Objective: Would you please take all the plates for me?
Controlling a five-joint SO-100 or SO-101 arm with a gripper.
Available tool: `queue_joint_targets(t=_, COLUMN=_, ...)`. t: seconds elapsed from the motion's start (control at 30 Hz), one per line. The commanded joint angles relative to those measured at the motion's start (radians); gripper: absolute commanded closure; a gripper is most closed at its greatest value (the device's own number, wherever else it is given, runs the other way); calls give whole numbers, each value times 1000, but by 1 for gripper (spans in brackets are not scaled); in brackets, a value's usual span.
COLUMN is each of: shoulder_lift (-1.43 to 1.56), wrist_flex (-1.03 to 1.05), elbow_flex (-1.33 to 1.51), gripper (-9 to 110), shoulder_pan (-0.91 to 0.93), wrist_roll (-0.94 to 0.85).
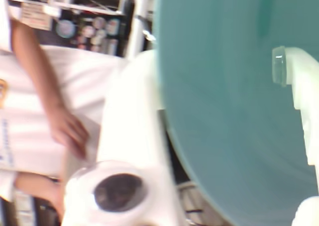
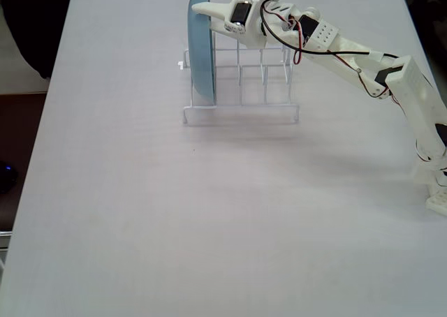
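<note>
Plate (image 2: 202, 48) first: a light blue one stands on edge at the left end of a white wire rack (image 2: 241, 104) in the fixed view, its face turned sideways. The gripper (image 2: 204, 11) reaches across the top of the rack from the right, and its white fingers (image 2: 209, 10) lie over the plate's upper rim. In the wrist view the blue plate (image 1: 224, 101) fills most of the frame, with one white finger (image 1: 304, 86) pressed against its face on the right and another white part of the gripper on the left; the jaws look closed on the plate's edge. The arm (image 2: 349, 52) stretches back to the right side of the white table (image 2: 140, 212). Behind the plate, blurred, the wrist view shows a person's hand (image 1: 67, 129) and white shirt.
</note>
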Motion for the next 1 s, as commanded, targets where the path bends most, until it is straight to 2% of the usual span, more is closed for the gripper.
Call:
queue_joint_targets(t=0.0, shoulder_lift=34, wrist_flex=-18, elbow_flex=-100, gripper=102, shoulder_pan=2, wrist_roll=14)
queue_joint_targets(t=0.27, shoulder_lift=63, wrist_flex=118, elbow_flex=-252, gripper=102, shoulder_pan=18, wrist_roll=-31)
queue_joint_targets(t=0.6, shoulder_lift=376, wrist_flex=305, elbow_flex=-250, gripper=102, shoulder_pan=77, wrist_roll=-144)
queue_joint_targets(t=0.83, shoulder_lift=603, wrist_flex=285, elbow_flex=-153, gripper=102, shoulder_pan=57, wrist_roll=-173)
queue_joint_targets(t=0.97, shoulder_lift=681, wrist_flex=282, elbow_flex=-152, gripper=102, shoulder_pan=25, wrist_roll=-124)
